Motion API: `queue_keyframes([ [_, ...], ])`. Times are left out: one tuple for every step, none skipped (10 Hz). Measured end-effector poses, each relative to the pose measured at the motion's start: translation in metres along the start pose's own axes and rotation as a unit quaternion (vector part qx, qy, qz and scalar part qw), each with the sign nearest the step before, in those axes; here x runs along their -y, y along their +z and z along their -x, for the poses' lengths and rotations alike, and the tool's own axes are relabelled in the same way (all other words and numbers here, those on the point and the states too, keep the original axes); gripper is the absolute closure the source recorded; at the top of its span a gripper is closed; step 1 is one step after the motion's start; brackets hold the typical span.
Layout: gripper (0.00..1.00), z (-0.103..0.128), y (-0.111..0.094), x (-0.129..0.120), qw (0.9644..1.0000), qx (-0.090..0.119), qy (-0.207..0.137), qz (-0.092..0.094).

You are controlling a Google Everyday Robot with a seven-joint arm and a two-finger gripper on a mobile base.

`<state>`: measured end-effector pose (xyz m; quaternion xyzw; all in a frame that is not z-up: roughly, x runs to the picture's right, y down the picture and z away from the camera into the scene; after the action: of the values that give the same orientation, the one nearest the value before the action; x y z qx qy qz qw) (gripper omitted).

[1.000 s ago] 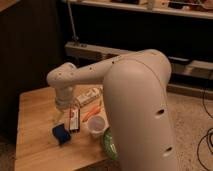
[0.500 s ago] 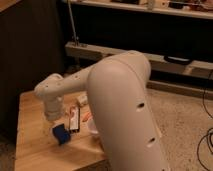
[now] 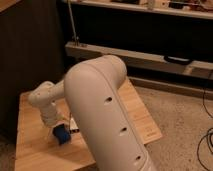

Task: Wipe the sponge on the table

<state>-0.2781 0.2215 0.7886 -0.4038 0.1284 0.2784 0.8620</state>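
Sponge point(image 3: 62, 135) sits pressed on the tabletop point(image 3: 30, 150), near left, under the gripper point(image 3: 57, 131); jaws seem clamped on it; it has slid slightly nearer, suggesting a wiping stroke under way.

Lower left of frame: gripper point(image 3: 56, 129) low over the table point(image 3: 30, 150), right at the dark blue sponge point(image 3: 62, 135). Centre to bottom: bulky white arm point(image 3: 107, 115), hiding much of the planks. Upper part: long grey shelf unit point(image 3: 150, 55). Right: speckled floor point(image 3: 180, 115).
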Motion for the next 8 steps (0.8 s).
queue_keyframes([
  [0.20,0.002,0.002,-0.003,1.0000,-0.004,-0.003,-0.001],
  [0.20,0.002,0.003,-0.003,1.0000,-0.007,-0.005,-0.001],
  [0.23,0.002,0.005,-0.004,0.9999,-0.010,-0.007,0.000],
  [0.33,0.002,0.007,-0.005,0.9999,-0.013,-0.009,0.001],
  [0.39,0.001,0.010,-0.004,0.9998,-0.016,-0.009,0.003],
  [0.41,0.000,0.013,-0.002,0.9998,-0.018,-0.008,0.004],
  [0.41,-0.002,0.016,0.002,0.9998,-0.021,-0.004,0.003],
  [0.41,-0.004,0.018,0.004,0.9997,-0.023,-0.003,0.003],
])
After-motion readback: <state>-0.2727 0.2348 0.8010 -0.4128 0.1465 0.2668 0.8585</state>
